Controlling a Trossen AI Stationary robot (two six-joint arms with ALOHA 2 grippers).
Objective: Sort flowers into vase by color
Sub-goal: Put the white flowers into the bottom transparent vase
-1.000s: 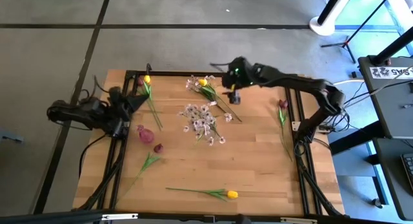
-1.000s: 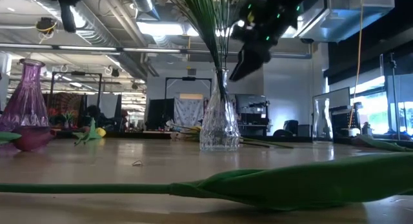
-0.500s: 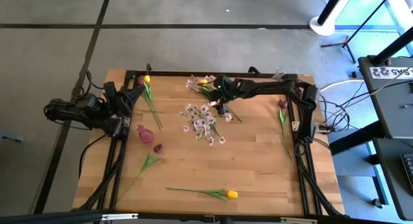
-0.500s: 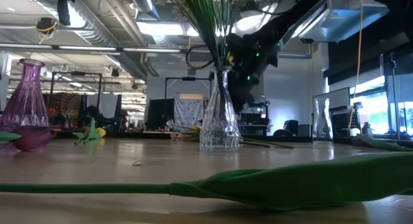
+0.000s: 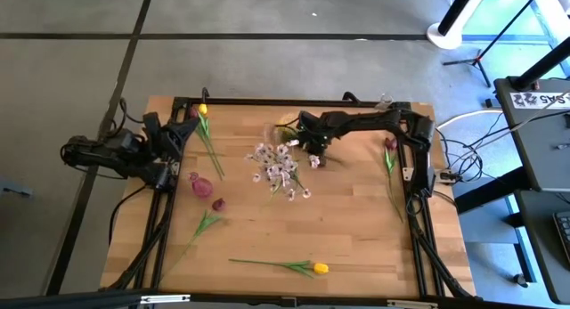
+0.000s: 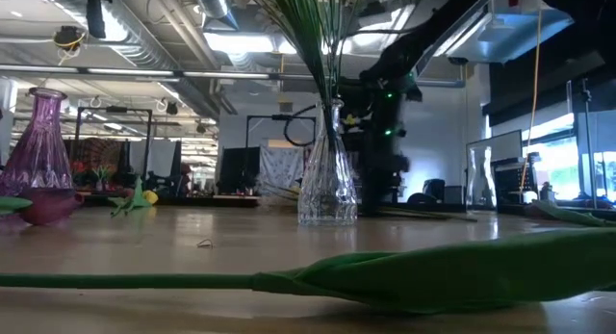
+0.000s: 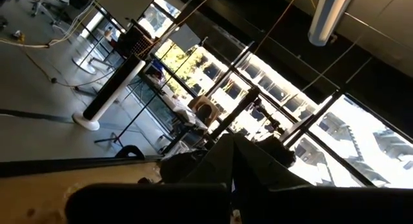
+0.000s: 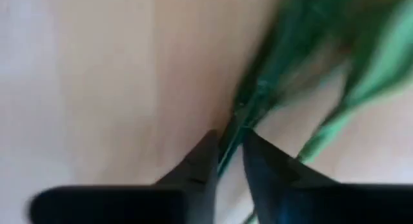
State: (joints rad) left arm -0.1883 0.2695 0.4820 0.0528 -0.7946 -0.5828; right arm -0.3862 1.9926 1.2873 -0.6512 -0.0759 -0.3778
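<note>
As the right arm has dropped from its raised reach a second ago to the tabletop, we see in the high view its right pincer now down on the flower stems just beside the clear vase with its pale blossoms. The yellow tulip seen near it earlier is now mostly hidden under the arm. Other flowers lie untouched: a yellow tulip at the back left, a dark tulip at the right edge, a yellow tulip near the front, a dark bud by the purple vase. The left pincer waits at the left edge, as before; its fingers are shut.

Low view: the right arm, high above the clear vase a second ago, now stands low behind it. The purple vase stays at the far left.

Left wrist view: only room and windows, nothing of the task.

Right wrist view: our right pincer straddles a green stem, fingers slightly apart and not yet clamped. We judge a pickup is about to start; no new flower is sorted yet.
</note>
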